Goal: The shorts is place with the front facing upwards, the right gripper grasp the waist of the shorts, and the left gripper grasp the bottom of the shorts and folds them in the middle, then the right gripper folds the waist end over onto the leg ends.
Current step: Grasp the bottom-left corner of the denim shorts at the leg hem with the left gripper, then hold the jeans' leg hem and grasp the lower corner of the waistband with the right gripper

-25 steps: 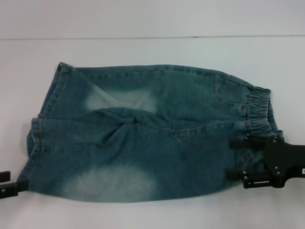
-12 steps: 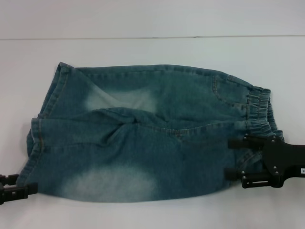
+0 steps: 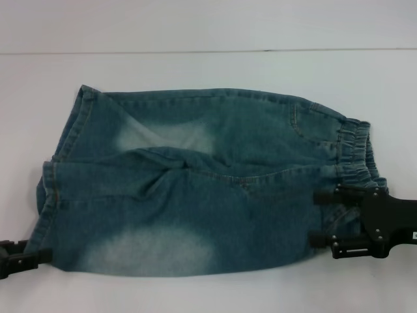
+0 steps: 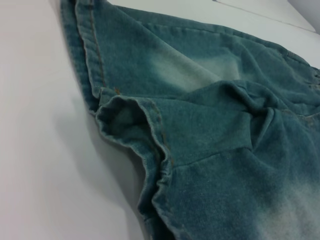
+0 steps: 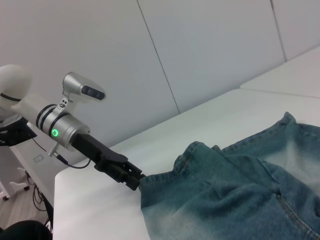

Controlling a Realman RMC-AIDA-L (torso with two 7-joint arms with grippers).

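Note:
Faded blue denim shorts point(image 3: 195, 195) lie flat on the white table, with the elastic waist point(image 3: 355, 153) to the right and the leg hems point(image 3: 49, 195) to the left. My right gripper point(image 3: 319, 216) is open at the near corner of the waist, both fingers above the fabric. The left gripper point(image 3: 39, 254) sits low on the table at the near corner of the closer leg hem. In the right wrist view the left gripper point(image 5: 134, 179) touches that corner of the shorts point(image 5: 240, 195). The left wrist view shows the rumpled hem point(image 4: 155, 130) close up.
White table point(image 3: 208, 72) stretches behind and around the shorts, ending at a pale wall. The right wrist view shows the left arm point(image 5: 65, 130) reaching in over the table's edge, with a second white surface point(image 5: 295, 75) beyond.
The left gripper has moved down slightly at the corner of the leg hem. The right gripper and the shorts have stayed in place.

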